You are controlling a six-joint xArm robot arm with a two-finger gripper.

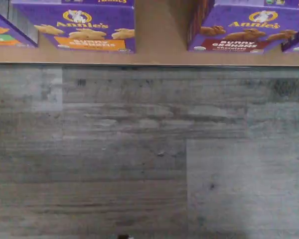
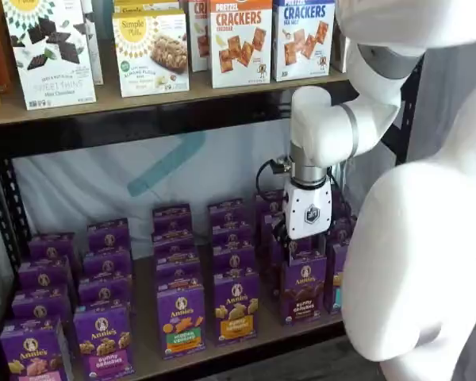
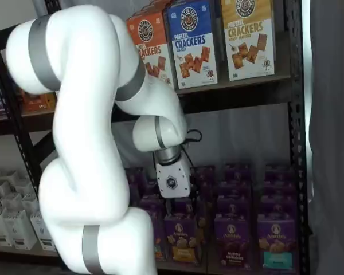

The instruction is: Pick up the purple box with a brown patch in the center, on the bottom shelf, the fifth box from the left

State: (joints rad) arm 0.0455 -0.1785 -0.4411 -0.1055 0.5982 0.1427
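Note:
The purple box [image 1: 249,31] with a brown patch stands at the front edge of the bottom shelf [image 1: 160,35] in the wrist view. It shows in both shelf views [image 2: 304,287] [image 3: 234,240], at the front of its column. The gripper [image 2: 299,244] hangs on its white body just above and in front of that column. In a shelf view the gripper [image 3: 175,201] sits over the neighbouring rows. Its black fingers merge with the dark boxes behind, so no gap can be made out. Nothing is held.
A purple box with golden snacks and an orange band [image 1: 84,27] [image 2: 236,305] stands left of the target across a gap of bare board. A teal-banded box [image 3: 275,242] stands to its right. Cracker boxes [image 2: 239,40] fill the higher board. Grey plank floor [image 1: 149,159] lies below.

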